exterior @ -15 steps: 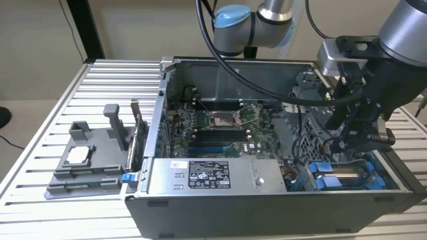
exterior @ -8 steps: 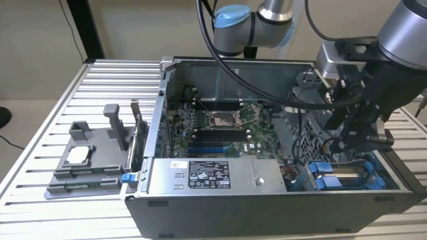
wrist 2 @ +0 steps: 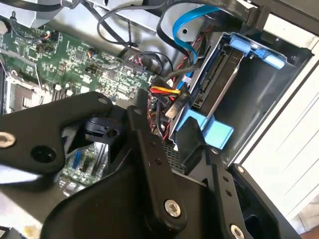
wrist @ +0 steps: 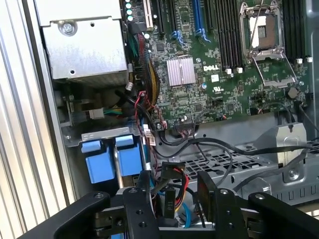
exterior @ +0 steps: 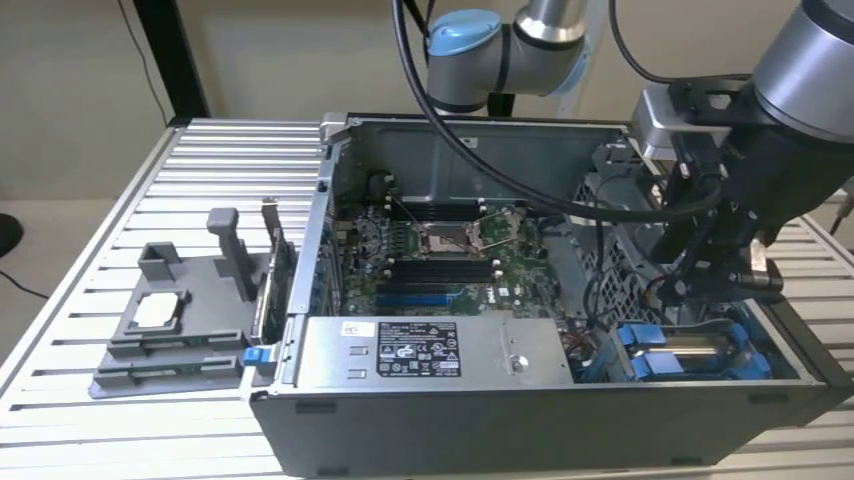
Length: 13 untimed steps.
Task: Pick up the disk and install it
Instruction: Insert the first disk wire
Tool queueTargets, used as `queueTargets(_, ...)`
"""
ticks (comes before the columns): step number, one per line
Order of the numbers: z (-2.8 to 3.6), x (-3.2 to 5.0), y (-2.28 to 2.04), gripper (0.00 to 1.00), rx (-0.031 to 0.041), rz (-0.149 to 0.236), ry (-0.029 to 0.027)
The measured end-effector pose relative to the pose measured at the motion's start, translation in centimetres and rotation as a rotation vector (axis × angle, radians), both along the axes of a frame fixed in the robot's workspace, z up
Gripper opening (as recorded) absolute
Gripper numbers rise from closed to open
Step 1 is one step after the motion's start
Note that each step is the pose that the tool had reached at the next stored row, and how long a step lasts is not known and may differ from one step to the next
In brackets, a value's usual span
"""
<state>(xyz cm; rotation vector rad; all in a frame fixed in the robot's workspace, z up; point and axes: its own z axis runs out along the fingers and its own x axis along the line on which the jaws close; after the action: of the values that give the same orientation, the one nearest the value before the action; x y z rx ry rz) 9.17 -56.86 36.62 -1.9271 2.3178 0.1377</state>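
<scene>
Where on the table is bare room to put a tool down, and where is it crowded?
Free: the ribbed table behind the grey fixture, on the exterior view's left of the computer case. Crowded: the drive bay, with disk, cables and gripper.

Support surface: a table [exterior: 200, 170] of pale ribbed metal slats that run across the exterior view. Two things rest directly on it. An open computer case [exterior: 534, 420] lies on its side with the interior facing up, toward the exterior view's right. A grey plastic holder [exterior: 160, 350], low and stepped with upright posts, sits toward the exterior view's left. Holder and case stand just beside each other. Bare slats show beyond the holder and along the near edge.
</scene>
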Motion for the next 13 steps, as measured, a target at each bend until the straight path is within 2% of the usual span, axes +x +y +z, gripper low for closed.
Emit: queueTargets(13, 0.0, 0.0, 0.01, 0.0, 0.0, 0.0, 0.0)
